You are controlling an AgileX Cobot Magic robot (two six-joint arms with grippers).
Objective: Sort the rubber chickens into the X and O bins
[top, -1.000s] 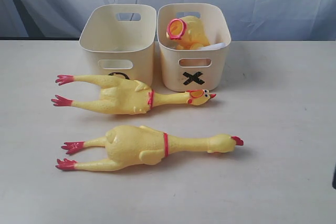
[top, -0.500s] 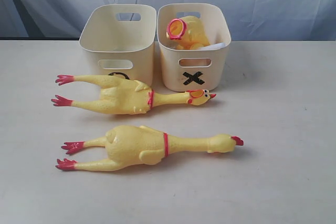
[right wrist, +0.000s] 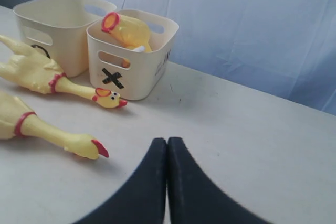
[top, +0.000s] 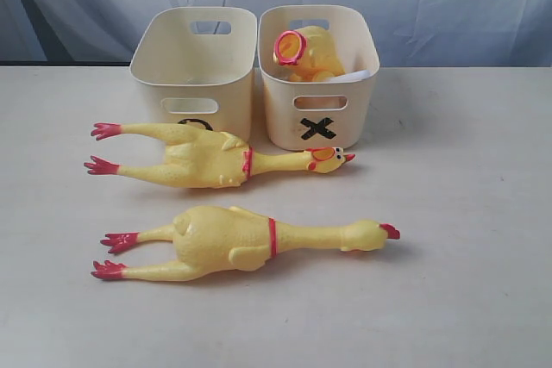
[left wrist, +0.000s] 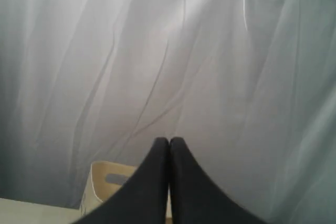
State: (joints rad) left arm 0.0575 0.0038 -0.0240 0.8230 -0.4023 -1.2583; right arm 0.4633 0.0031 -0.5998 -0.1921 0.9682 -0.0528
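Jaws of the left gripper and right gripper were pressed together, empty. The near chicken and far chicken were laid before the O bin and X bin; a third chicken was lodged in the latter. Soft, light bodies were judged best pinched mid-neck.

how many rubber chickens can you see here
3. The near chicken lies on the table. The far chicken lies in front of the O bin. The third chicken sits in the X bin. Others may be hidden inside.
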